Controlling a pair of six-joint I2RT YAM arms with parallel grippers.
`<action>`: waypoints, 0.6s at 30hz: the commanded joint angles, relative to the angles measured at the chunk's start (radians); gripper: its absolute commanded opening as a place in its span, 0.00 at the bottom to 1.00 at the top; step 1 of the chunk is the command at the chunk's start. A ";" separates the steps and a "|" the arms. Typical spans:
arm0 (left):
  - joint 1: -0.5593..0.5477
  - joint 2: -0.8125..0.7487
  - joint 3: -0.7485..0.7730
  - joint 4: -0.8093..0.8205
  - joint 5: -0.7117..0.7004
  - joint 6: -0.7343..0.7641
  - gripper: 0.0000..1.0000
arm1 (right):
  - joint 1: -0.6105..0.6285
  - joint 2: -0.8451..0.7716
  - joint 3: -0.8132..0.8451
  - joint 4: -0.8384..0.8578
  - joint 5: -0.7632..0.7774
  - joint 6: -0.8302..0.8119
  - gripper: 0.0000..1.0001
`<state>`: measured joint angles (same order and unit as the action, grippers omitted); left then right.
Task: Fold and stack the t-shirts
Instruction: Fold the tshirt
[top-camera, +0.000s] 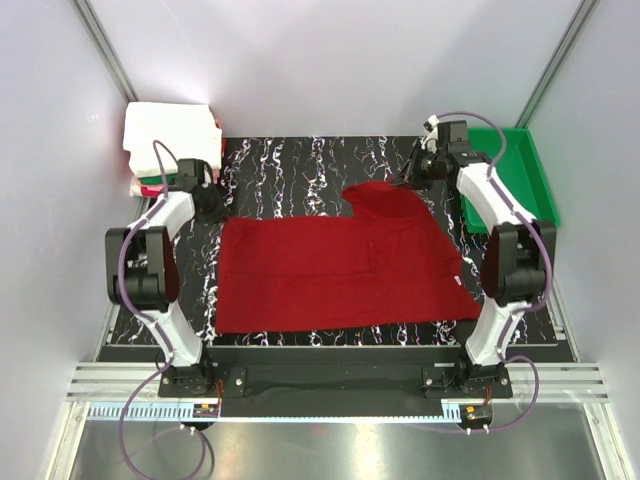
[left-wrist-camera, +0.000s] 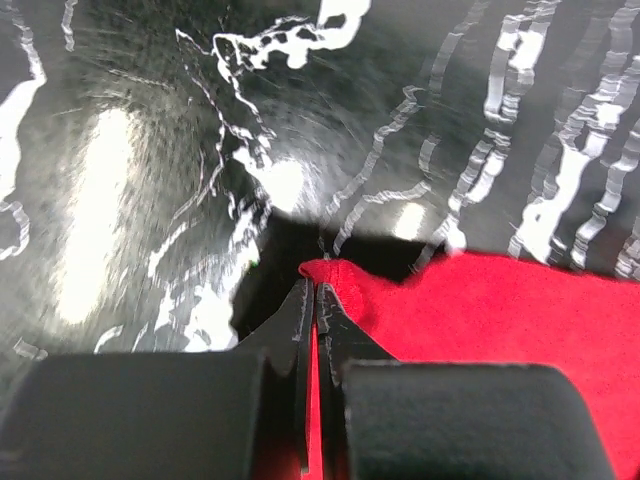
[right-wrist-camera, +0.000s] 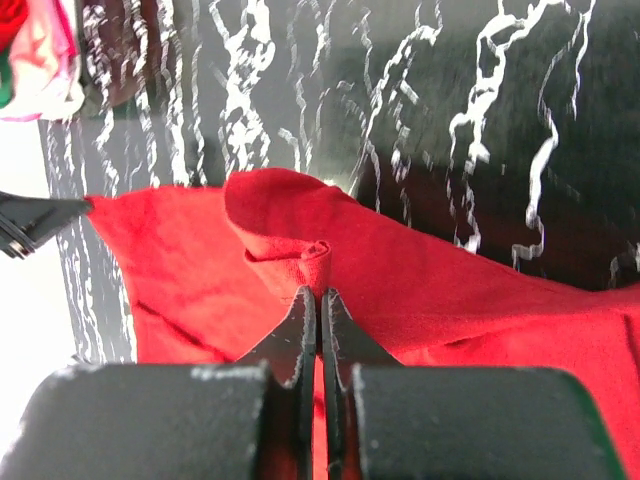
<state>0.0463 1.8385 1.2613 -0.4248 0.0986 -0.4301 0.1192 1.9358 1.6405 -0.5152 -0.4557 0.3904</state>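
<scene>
Nearest the arm bases, the red t-shirt (top-camera: 340, 270) lies spread across the table (top-camera: 290, 160), a smooth, glossy black surface veined with white like marble. The shirt is soft, matte, deep red cloth. It forms a broad, mostly flat shape with a straight near hem, a few shallow creases and one sleeve pointing toward the near right.

The left gripper (left-wrist-camera: 310, 290) sits at the shirt's far left corner. Its two dark, tapered fingers are pressed together on that corner, and a thin strip of red shows between them. The rest of the cloth runs off to the right of the fingers.

The right gripper (right-wrist-camera: 318, 295) is at the shirt's far right part, where a flap of cloth stretches up toward it. Its fingers are likewise closed tight, pinching a rolled, ribbed edge of the fabric. The cloth rises there in a soft ridge above the table.

Farther back, a stack of folded t-shirts (top-camera: 165, 135) sits in the far left corner, with white on top and pink and green edges beneath. A green plastic tray (top-camera: 520, 170) with straight raised walls stands at the far right.
</scene>
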 joint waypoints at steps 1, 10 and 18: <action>-0.003 -0.135 -0.042 0.023 0.030 0.030 0.00 | 0.013 -0.171 -0.109 0.030 0.038 -0.054 0.00; -0.003 -0.323 -0.197 0.012 0.027 0.036 0.00 | 0.011 -0.460 -0.464 0.038 0.133 -0.050 0.00; -0.003 -0.435 -0.273 -0.012 0.018 0.051 0.00 | 0.010 -0.692 -0.594 -0.014 0.199 -0.015 0.00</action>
<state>0.0463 1.4677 1.0069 -0.4488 0.1089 -0.4042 0.1238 1.3491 1.0611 -0.5224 -0.3031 0.3626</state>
